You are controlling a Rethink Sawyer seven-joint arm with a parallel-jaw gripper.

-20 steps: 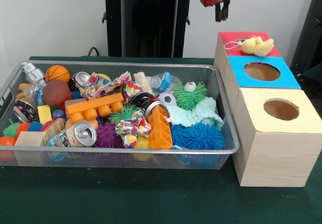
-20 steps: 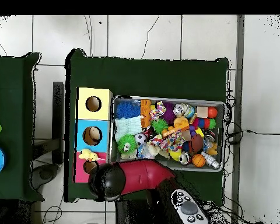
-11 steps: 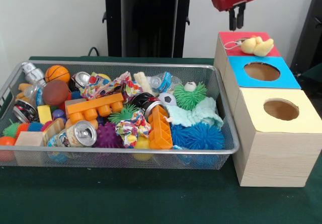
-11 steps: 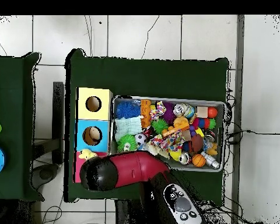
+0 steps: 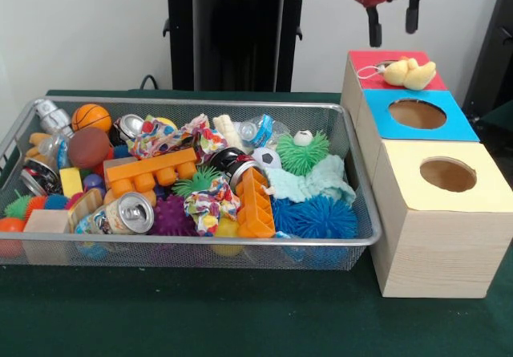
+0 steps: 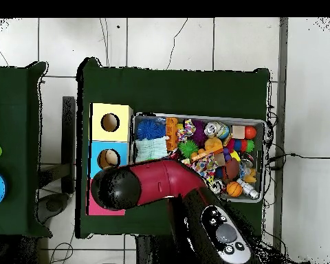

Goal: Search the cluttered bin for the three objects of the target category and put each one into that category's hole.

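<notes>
Yellow plush toy (image 5: 409, 73) under parted claw (image 5: 393, 25).

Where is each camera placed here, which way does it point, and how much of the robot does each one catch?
Front view: across the table, slanting down into the bin from above; the hand hangs open above the red box with the plush duck.
Overhead view: straight down; the red arm covers the red box and part of the bin.
Both show the bin, the blue box and the yellow box.
</notes>
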